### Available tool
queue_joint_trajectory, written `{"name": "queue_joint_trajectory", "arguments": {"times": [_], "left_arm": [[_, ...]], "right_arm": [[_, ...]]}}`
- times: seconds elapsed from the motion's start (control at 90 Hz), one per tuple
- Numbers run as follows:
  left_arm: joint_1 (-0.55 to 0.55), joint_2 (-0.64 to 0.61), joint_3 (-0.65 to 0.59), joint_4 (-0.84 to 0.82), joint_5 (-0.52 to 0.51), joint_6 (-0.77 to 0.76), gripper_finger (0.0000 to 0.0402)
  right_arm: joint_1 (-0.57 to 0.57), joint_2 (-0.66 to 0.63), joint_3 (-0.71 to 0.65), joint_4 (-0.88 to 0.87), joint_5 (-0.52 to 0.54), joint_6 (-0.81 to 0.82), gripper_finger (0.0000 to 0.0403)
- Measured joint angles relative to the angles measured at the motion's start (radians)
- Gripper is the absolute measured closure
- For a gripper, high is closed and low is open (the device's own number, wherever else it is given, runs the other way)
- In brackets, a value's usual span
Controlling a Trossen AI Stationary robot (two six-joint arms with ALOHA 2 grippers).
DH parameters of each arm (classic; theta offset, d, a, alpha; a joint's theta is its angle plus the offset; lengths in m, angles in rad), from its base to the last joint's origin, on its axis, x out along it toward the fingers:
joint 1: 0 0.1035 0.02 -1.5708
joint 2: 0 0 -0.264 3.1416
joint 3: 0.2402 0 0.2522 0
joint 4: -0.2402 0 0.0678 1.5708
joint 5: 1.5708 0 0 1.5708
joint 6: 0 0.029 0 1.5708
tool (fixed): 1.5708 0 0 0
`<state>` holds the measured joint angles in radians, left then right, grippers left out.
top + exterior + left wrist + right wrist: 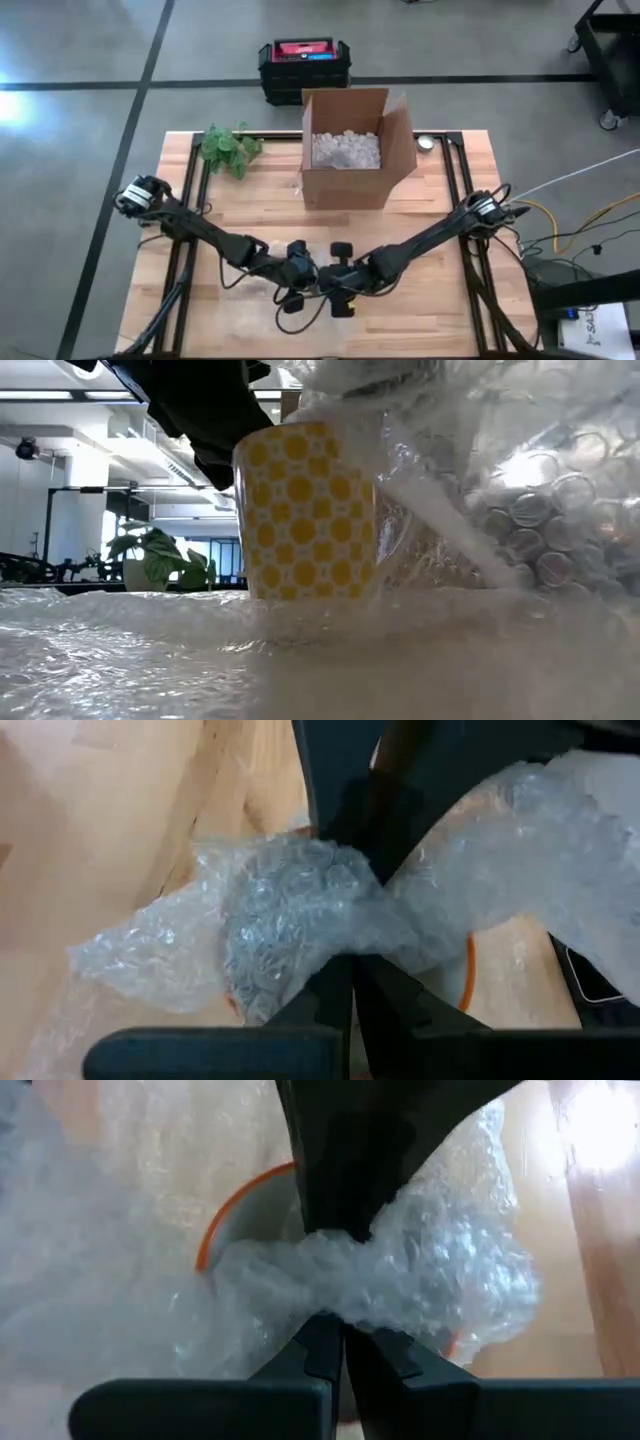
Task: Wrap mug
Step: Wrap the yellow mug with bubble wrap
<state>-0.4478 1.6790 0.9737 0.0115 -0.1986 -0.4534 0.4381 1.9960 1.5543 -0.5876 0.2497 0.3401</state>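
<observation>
Both claws meet near the desk's (420, 215) front edge. The left claw (350, 960) and right claw (335, 1325) each pinch bubble wrap (420, 1280) over the yellow-dotted mug (305, 510).

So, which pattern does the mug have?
White with yellow dots on the mug, clearest in the low view.

yellow-dotted mug (308, 510) upright on bubble wrap (150, 650), partly draped.

white cylindrical ceramic mug (308, 510): yellow dots, orange rim | clear plastic bubble wrap (500, 510) | brown cardboard box (347, 150), upper centre
</observation>
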Motion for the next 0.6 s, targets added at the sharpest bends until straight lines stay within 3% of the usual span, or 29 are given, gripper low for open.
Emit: {"name": "queue_joint_trajectory", "arguments": {"times": [0.344,0.489,0.6], "left_arm": [[-0.016,-0.157,-0.006,-0.038,-0.003,0.003,0.0402],[-0.017,-0.145,-0.006,-0.005,-0.106,0.044,0.0402],[-0.008,-0.088,-0.004,0.007,-0.099,0.047,0.0402]], "right_arm": [[-0.002,0.005,-0.002,0.013,-0.006,0.000,0.0401],[-0.005,0.007,-0.003,0.031,-0.006,-0.004,0.0401],[-0.005,0.007,-0.005,0.040,-0.006,-0.010,0.0401]]}}
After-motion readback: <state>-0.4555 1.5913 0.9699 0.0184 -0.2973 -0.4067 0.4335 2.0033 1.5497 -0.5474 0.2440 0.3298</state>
